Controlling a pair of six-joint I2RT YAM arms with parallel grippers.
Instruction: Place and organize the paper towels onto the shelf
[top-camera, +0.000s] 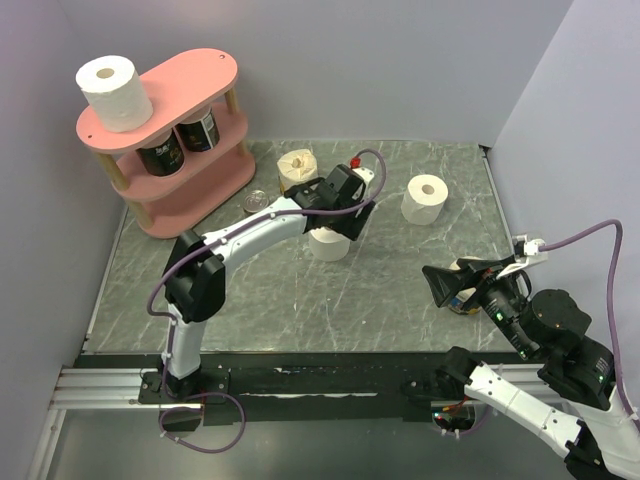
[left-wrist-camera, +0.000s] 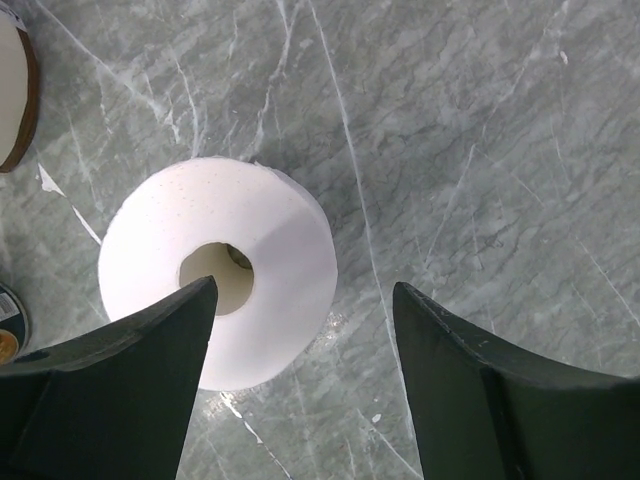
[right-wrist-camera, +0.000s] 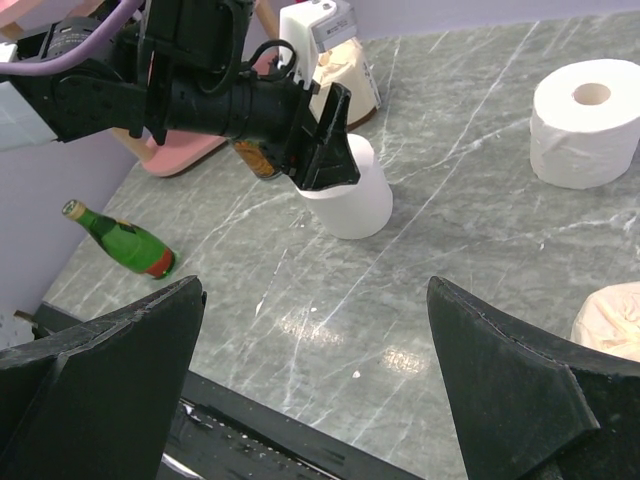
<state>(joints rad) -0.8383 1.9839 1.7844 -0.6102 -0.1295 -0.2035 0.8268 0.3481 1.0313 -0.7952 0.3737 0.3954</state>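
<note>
From above, the shelf (top-camera: 200, 75) stands at the bench's (top-camera: 400, 300) 10 o'clock corner. One roll (top-camera: 115, 90) sits upright on the 9 o'clock end of its top board, and two cans (top-camera: 197, 128) stand on the tier below. A second roll (top-camera: 328, 247) stands mid-bench beneath the left tool (top-camera: 338, 222), and a third roll (top-camera: 425, 198) stands toward 1 o'clock. The left wrist view adds what the overhead hides: that tool is spread open and grips nothing, and the roll's hollow core lies by its 9 o'clock finger. The right tool (right-wrist-camera: 315, 285) gapes wide and empty. Only its camera shows a green bottle (right-wrist-camera: 120, 240) standing on the bench.
</note>
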